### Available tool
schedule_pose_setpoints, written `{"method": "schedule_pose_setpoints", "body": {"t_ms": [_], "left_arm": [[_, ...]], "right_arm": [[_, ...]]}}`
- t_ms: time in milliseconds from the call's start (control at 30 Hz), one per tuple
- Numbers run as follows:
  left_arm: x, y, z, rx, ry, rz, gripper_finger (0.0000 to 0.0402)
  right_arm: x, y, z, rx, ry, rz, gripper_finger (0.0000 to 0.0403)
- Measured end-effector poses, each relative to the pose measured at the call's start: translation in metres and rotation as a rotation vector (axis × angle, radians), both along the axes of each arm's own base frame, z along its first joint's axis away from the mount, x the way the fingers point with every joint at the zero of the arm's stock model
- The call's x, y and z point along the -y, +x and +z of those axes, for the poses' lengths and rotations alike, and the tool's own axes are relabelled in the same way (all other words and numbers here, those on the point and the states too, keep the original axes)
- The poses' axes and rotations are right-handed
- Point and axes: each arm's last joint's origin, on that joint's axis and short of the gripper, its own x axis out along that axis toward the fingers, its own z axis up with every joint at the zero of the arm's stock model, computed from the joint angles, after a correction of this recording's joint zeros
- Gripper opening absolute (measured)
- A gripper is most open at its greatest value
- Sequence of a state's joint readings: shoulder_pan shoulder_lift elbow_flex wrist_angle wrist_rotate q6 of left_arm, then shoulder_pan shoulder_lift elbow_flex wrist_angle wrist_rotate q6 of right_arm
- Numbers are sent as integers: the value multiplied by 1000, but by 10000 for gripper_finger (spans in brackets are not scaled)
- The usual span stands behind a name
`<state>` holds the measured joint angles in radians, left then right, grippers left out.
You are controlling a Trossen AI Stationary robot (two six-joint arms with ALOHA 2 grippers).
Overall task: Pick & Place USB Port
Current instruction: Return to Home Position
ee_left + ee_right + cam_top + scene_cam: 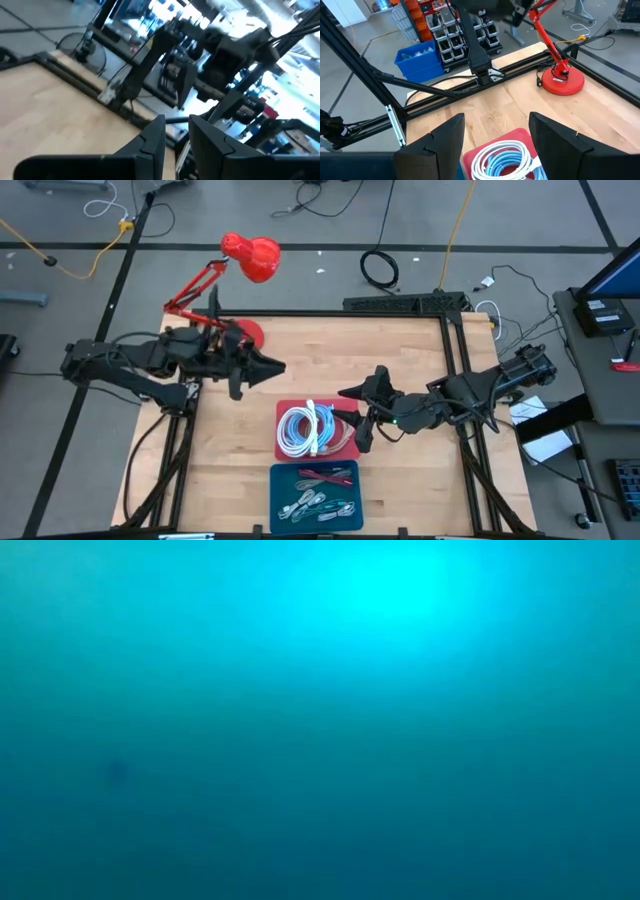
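Observation:
A red tray (342,448) lies at the table's middle with a coil of white and light-blue USB cable (305,430) resting in it; the same coil (506,157) shows in the right wrist view. My right gripper (353,417) hovers open at the tray's right edge, its fingers (447,137) spread wide above the coil and touching nothing. My left gripper (272,367) moves over the table's far left part, left of the tray, its fingers (152,142) a narrow gap apart and empty. The low view shows only a teal blur.
A blue tray (280,510) holding several loose cables sits at the near edge, just below the red tray. A red desk lamp stands on its base (252,333) at the far left of the table. Black frame rails (455,350) border the tabletop; bare wood lies left of the trays.

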<state>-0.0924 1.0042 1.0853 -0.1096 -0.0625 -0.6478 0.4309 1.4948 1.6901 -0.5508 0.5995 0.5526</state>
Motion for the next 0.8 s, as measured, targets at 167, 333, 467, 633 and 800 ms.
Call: {"method": "schedule_pose_setpoints", "body": {"t_ms": [167, 333, 467, 633, 800], "left_arm": [[1, -4, 13, 128, 76, 16, 88], [0, -26, 38, 343, 201, 11, 88], [-2, -55, 49, 400, 192, 8, 88], [-7, -84, 49, 351, 177, 45, 88], [-12, -97, 34, 183, 105, 153, 88]], "right_arm": [[1, -3, 3, 4, -25, 11, 215], [11, -24, 27, 83, -94, 47, 215], [24, -58, 55, 186, -98, 61, 215], [45, -102, 76, 236, -98, 57, 215], [65, -138, 69, 112, -142, -80, 215]]}}
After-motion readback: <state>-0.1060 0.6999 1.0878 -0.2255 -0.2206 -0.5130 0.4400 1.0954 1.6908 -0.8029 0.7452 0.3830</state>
